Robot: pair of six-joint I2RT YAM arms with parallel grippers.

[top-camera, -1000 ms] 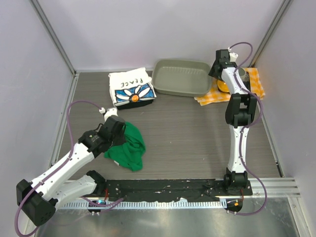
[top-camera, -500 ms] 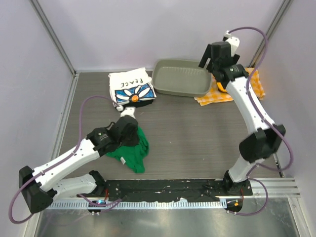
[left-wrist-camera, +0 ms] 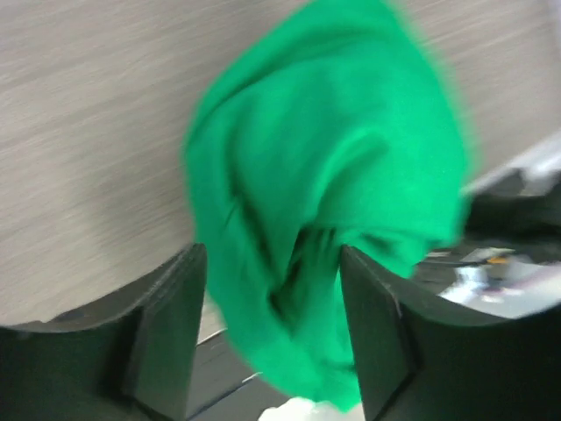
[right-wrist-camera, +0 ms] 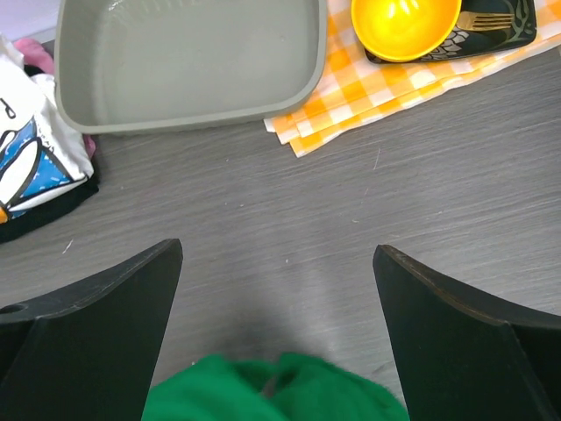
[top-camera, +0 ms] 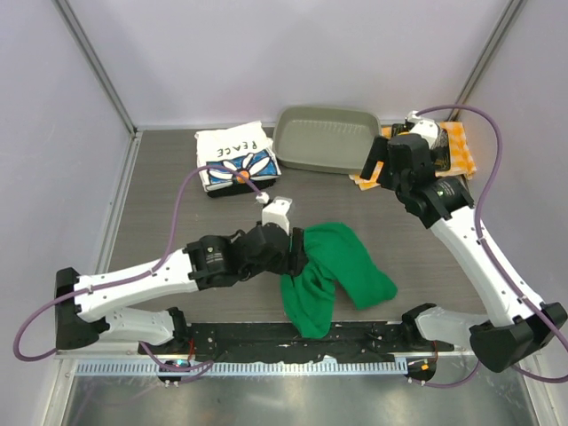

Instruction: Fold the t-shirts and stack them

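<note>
The green t-shirt (top-camera: pixel 342 266) is in the air, spread and crumpled, over the table's front middle, one part hanging towards the black base rail. My left gripper (top-camera: pixel 302 251) is at its left edge. In the left wrist view the jaws (left-wrist-camera: pixel 270 254) stand apart, open, with blurred green cloth (left-wrist-camera: pixel 333 158) bunched loosely between them. The white PEACE t-shirt (top-camera: pixel 235 160) lies folded at the back left, daisy print up, and shows at the left edge of the right wrist view (right-wrist-camera: pixel 35 158). My right gripper (right-wrist-camera: pixel 276 250) hangs open and empty over bare table, just behind the green cloth (right-wrist-camera: pixel 272 390).
A grey tray (top-camera: pixel 324 160) sits at the back middle, its rim (right-wrist-camera: pixel 193 118) close ahead of the right gripper. Right of it lies the orange-and-white checked cloth (right-wrist-camera: pixel 351 105) with a yellow bowl (right-wrist-camera: pixel 403 22) and a fork (right-wrist-camera: pixel 491 19) on a dark plate.
The left arm swung the green t-shirt right, from front left to front middle, and its jaws opened. The right arm rose from over the checked cloth towards the table's middle.
</note>
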